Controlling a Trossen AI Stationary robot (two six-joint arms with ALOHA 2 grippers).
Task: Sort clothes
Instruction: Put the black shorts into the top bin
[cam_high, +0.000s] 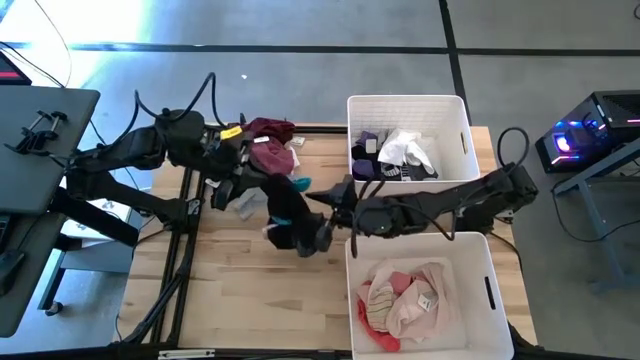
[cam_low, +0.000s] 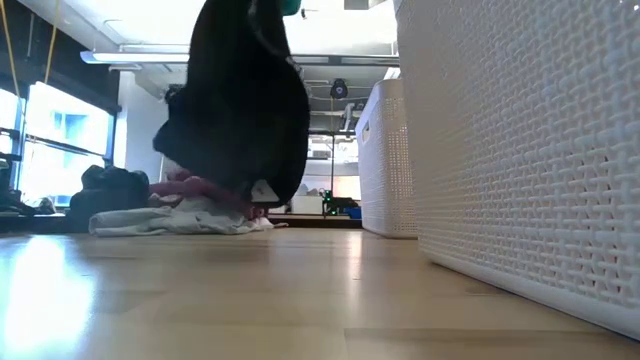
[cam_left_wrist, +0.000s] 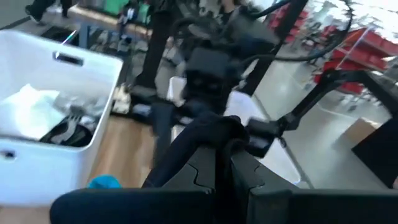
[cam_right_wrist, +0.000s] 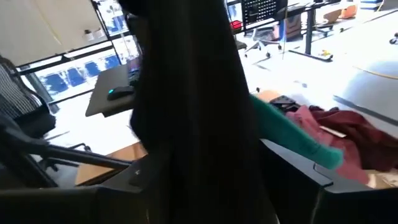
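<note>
Black fabric, a dark garment (cam_high: 285, 210) with a teal bit showing, hangs over the table's middle, pinched at its top in the closed left gripper (cam_high: 268, 190), while the right gripper (cam_high: 325, 232) stands half-open against its lower part. The step looks like a mid-air handover. Next, I judge, the right jaws must clamp before the left lets go, then carry it to the far bin (cam_high: 460, 110) holding darks and whites; the maroon pile (cam_high: 268, 140) waits behind.

Black garment (cam_high: 288, 215) hangs lifted above the table middle, draped down, a teal piece (cam_high: 300, 184) at its top. Maroon and pink clothes (cam_high: 270, 143) piled on the table's far side. Dark and white clothes (cam_high: 395, 155) in far bin, pink ones (cam_high: 405, 300) in near bin.
</note>
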